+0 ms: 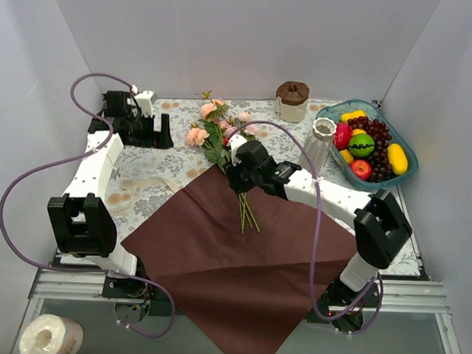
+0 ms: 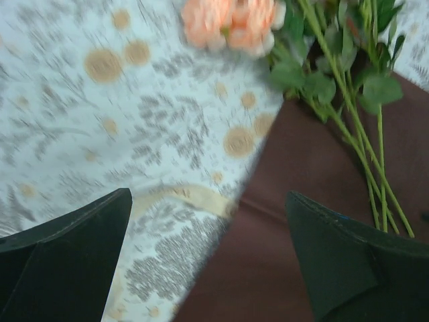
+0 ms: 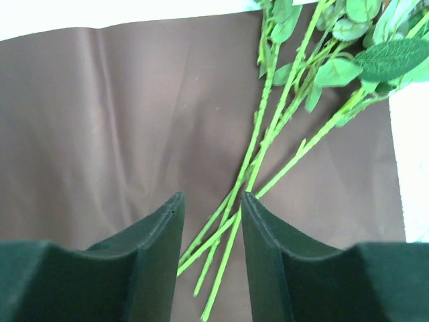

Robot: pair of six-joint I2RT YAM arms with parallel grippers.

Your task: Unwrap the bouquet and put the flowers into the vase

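Now, flower stems [image 3: 253,168] below the right jaws

Open patterned counter [image 1: 154,169] is seen between the flowers [image 1: 215,125] and the left end effector [image 2: 208,196], whose jaws are spread wide with nothing between them. The stems [image 3: 268,134] lie beneath the right end effector [image 3: 213,204] on the flat brown paper [image 1: 240,271]. The vase [image 1: 322,140] is hemmed in by the fruit basket [image 1: 402,178], the jar [image 1: 292,101] and the right arm [image 1: 329,198]; its mouth is uncovered from above.
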